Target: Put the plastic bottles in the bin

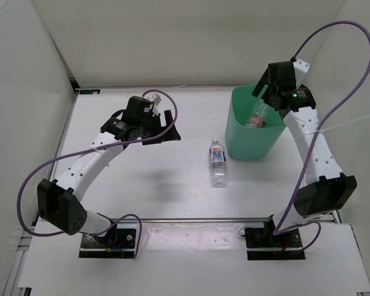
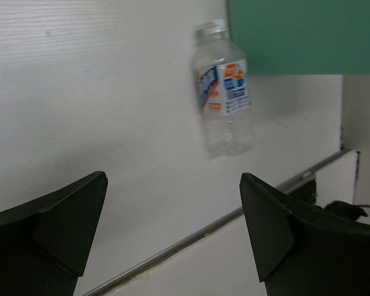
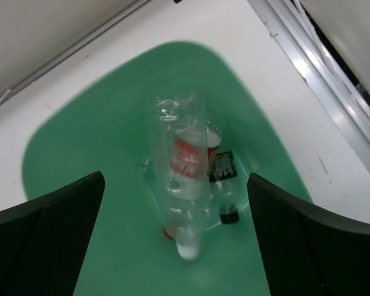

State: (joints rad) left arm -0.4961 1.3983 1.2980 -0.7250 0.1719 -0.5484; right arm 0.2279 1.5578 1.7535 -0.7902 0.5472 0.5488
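The mint-green bin [image 1: 243,140] stands at the back right of the table. My right gripper [image 1: 265,98] hangs open over its mouth. In the right wrist view, between the open fingers [image 3: 175,177], an unlabelled clear bottle is falling cap-down into the bin, where two others lie: the red-labelled one [image 3: 192,157] behind it, and the short dark-labelled one [image 3: 224,179]. The blue-white labelled bottle [image 1: 217,162] lies on the table just left of the bin. My left gripper [image 1: 162,134] is open and empty to its left; the bottle [image 2: 225,102] and bin wall [image 2: 296,37] lie ahead of it [image 2: 172,179].
White walls enclose the table on the left, back and right. A metal rail [image 1: 191,219] runs along the table's front edge and also shows in the left wrist view [image 2: 191,237]. Purple cables [image 1: 333,37] loop off both arms.
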